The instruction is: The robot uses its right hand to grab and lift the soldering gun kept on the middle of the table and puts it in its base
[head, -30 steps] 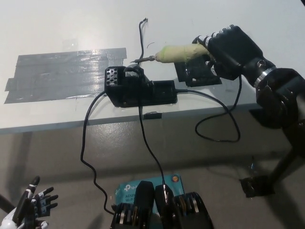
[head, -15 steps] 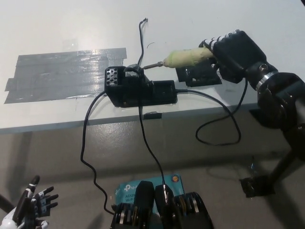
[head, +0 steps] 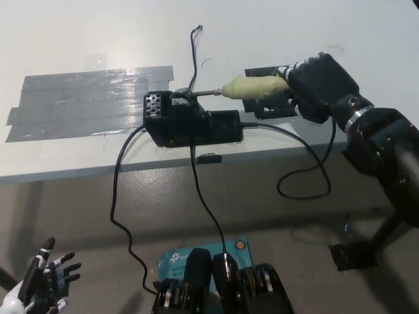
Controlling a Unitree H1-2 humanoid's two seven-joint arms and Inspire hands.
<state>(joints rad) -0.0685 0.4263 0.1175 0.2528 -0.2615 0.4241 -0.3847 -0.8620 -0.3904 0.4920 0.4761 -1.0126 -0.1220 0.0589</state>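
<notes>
While clasped in the black right hand point(head: 314, 82), soldering gun point(head: 252, 87), tip at base point(head: 190, 121); no legible writing.

You'll see the bench point(head: 78, 33) is smooth, matt white. The tape patch point(head: 85, 101) at its nine o'clock looks glossy grey, slightly wrinkled. The soldering gun point(head: 252, 87) has a dull yellow-green wrapped handle (cloth or tape, hard to tell) and a thin metal tip. Its base point(head: 190, 121) is matt black plastic; the right hand point(head: 317, 82) is black, faintly shiny.
</notes>
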